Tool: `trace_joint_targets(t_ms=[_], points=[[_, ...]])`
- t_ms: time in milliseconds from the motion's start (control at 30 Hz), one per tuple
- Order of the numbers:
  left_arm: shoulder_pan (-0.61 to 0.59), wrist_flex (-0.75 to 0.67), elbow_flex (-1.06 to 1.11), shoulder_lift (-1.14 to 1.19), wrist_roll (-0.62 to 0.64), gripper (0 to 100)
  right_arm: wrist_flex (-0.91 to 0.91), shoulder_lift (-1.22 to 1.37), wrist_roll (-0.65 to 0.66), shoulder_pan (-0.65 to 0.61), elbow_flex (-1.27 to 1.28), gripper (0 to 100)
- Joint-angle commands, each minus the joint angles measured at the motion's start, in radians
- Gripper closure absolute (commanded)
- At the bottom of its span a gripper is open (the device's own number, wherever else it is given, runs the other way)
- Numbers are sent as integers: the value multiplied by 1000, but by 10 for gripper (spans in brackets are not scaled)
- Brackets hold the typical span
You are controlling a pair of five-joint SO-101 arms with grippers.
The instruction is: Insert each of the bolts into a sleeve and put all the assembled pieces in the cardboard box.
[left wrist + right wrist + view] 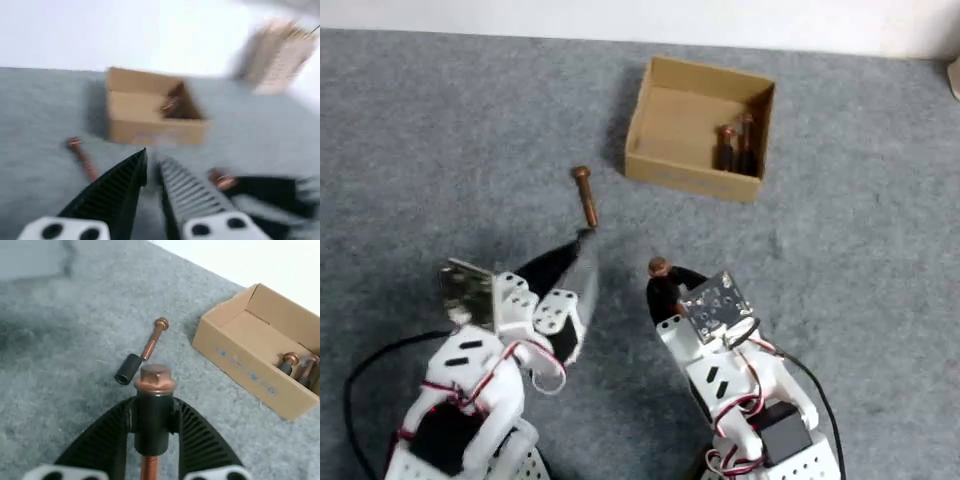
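Note:
My right gripper (151, 432) is shut on a black sleeve with a copper bolt through it (154, 402). In the high view this piece (660, 272) stands upright in the right gripper (665, 295) near the table's middle. A loose copper bolt (585, 197) lies left of the cardboard box (660, 165). A loose black sleeve (127, 369) lies at the threaded end of the loose bolt (155, 336). My left gripper (152, 167) points at the box (150, 131), its fingers almost together with nothing between them, and its tip (586, 238) sits just short of the loose bolt (82, 157). Two assembled pieces (735, 148) rest inside the box.
Grey carpet (440, 150) covers the table, with free room left of the loose bolt and right of the box. A pale wall (620, 15) runs along the far edge. The two arms sit side by side at the near edge.

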Motion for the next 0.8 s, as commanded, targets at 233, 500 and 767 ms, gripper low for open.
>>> trace_joint_targets(t_ms=[233,500,767], points=[[-188,-288,254,16,-393,992,-148,1,9,62,33,993],[-239,-489,205,340,-356,992,-288,211,9,157,-97,994],[-246,-641,-122,1142,-353,992,-344,1237,83,294,-908,994]])
